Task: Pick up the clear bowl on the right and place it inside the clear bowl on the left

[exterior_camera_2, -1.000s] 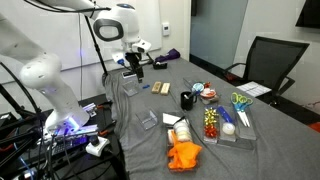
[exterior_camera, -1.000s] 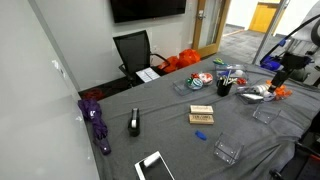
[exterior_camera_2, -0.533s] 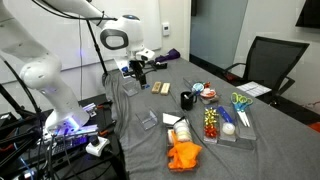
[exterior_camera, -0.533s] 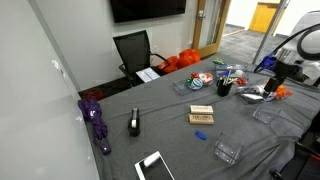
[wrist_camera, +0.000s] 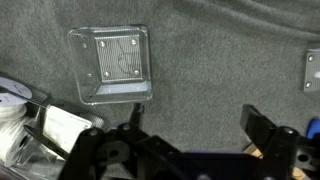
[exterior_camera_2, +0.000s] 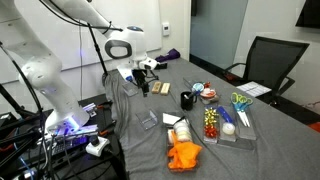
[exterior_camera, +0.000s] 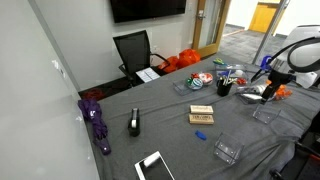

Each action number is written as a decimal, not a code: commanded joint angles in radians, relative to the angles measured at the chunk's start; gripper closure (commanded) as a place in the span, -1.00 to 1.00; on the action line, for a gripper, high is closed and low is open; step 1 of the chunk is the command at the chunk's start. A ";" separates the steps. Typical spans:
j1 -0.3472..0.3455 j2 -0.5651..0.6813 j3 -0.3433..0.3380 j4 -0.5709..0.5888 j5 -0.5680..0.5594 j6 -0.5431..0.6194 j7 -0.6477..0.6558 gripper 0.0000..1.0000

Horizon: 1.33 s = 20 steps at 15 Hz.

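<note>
Two clear square bowls sit on the grey cloth-covered table. One (exterior_camera: pixel 265 113) lies beside the cluttered tray and shows in an exterior view (exterior_camera_2: pixel 150 120) and at the wrist view's upper left (wrist_camera: pixel 115 62). Another (exterior_camera: pixel 227 152) lies near the table's edge and is cut off at the wrist view's right edge (wrist_camera: pixel 312 70). My gripper (exterior_camera: pixel 270 88) (exterior_camera_2: pixel 144 87) hangs open and empty above the cloth between them, touching neither. Its fingers (wrist_camera: pixel 198 125) frame bare cloth below the first bowl.
Two wooden blocks (exterior_camera: pixel 202 115), a black mug (exterior_camera: pixel 225 88) and a tray of small items (exterior_camera_2: pixel 222 125) stand mid-table. An orange cloth (exterior_camera_2: pixel 183 155) lies by the tray. A purple umbrella (exterior_camera: pixel 95 120), a black device (exterior_camera: pixel 134 122) and a tablet (exterior_camera: pixel 155 166) lie further off.
The arm has lowered, carrying the open gripper down towards the cloth near the bowls. Nothing on the table has moved.
</note>
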 commanded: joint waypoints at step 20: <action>-0.093 0.276 0.041 -0.016 -0.036 0.261 -0.082 -1.00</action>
